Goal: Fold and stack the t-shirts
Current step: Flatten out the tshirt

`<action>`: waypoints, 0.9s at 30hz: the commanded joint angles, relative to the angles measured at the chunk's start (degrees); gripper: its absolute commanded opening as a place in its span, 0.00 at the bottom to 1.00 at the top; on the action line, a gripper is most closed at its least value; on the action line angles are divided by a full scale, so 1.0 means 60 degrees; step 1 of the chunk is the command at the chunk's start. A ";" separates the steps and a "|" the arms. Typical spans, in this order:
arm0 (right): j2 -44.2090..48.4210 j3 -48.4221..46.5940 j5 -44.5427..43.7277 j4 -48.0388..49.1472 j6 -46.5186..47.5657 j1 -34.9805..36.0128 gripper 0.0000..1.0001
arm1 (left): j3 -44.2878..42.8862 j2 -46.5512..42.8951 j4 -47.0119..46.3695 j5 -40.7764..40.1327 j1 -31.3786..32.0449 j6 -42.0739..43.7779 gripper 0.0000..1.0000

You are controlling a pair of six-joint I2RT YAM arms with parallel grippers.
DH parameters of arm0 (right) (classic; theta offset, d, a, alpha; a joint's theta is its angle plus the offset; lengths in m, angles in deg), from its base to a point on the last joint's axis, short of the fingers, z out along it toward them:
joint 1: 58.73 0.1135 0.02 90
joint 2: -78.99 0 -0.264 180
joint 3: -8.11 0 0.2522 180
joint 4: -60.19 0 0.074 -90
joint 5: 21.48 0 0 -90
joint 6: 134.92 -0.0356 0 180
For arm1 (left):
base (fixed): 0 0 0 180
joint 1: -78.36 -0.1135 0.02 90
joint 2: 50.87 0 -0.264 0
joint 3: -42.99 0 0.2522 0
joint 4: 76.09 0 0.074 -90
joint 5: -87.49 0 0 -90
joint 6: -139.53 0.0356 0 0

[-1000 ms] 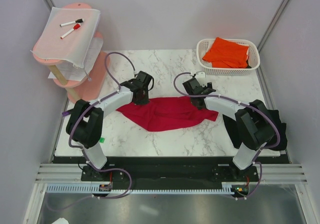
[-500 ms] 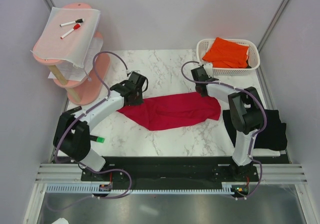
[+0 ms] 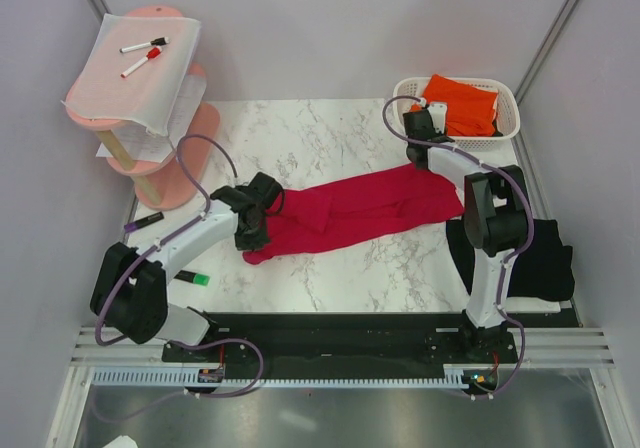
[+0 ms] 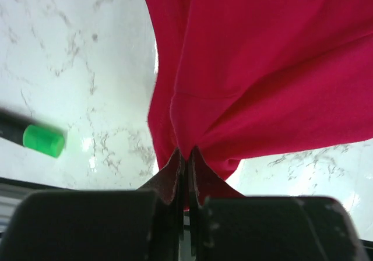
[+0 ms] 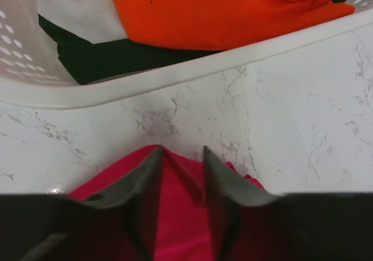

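Marble worktop [image 3: 320,138] carried the crimson t-shirt [image 3: 350,213], stretched from eight o'clock to two o'clock. You had the left end effector [image 4: 185,154] clenched on one end; the right end effector [image 5: 182,151] straddled cloth, grip unclear. Spreading looked the step; next you'd need it laid flat.

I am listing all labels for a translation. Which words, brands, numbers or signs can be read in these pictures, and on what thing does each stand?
No text can be read in any view.
Crimson t-shirt and orange t-shirt: plain, no print shows.
Basket: no label shows.
Marker pens and green-capped pen: any print is too small or blurred to read.
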State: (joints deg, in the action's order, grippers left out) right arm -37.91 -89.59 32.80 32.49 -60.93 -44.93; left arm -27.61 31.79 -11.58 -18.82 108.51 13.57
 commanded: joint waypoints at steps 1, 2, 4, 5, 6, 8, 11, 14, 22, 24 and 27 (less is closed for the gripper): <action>0.0482 -0.0059 0.0621 0.0125 -0.0056 -0.0015 0.49 | 0.0595 -0.0737 0.1253 0.0259 0.0028 -0.0875 0.05; 0.0615 0.0029 0.0709 0.0125 -0.0071 -0.0030 0.65 | 0.0669 -0.0883 0.1299 0.0215 0.0028 -0.0861 0.11; 0.1038 0.0307 0.0943 0.0125 -0.0173 -0.0030 0.98 | 0.0655 -0.1294 0.1459 -0.0092 0.0057 -0.0890 0.45; 0.1157 0.0410 0.1031 0.0125 -0.0188 -0.0015 0.98 | 0.0568 -0.1440 0.1446 -0.0267 0.0101 -0.0861 0.49; 0.1274 0.0571 0.1351 0.0125 -0.0217 -0.0030 0.98 | 0.0262 -0.1630 0.1460 -0.0385 0.0145 -0.0861 0.54; 0.1597 0.0747 0.1617 0.0125 -0.0290 -0.0015 0.98 | -0.0410 -0.1690 0.1445 -0.0663 0.0292 -0.0788 0.62; 0.1905 0.1070 0.1940 0.0125 -0.0378 -0.0030 0.98 | -0.0999 -0.1370 0.1097 -0.0972 0.0468 -0.0438 0.72; 0.2023 0.1304 0.2203 0.0125 -0.0378 -0.0030 0.98 | -0.1832 -0.0346 0.0526 -0.1074 0.0468 0.0177 0.73; 0.2329 0.1817 0.2834 -0.0197 -0.0773 -0.0118 0.95 | -0.3562 0.2703 -0.0619 -0.0285 0.0512 0.1276 0.75; 0.2447 0.2007 0.3170 -0.0226 -0.0978 -0.0351 0.94 | -0.3929 0.3113 -0.0795 0.0081 0.0599 0.1365 0.75; 0.2725 0.2343 0.4031 -0.0241 -0.1402 -0.0820 0.91 | -0.4369 0.3494 -0.0825 0.0258 0.0906 0.1512 0.75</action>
State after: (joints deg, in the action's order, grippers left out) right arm -26.26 -77.75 50.74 31.18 -65.21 -46.33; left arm -48.33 51.74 -13.62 -20.05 111.79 18.88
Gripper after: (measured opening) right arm 0.921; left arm 0.753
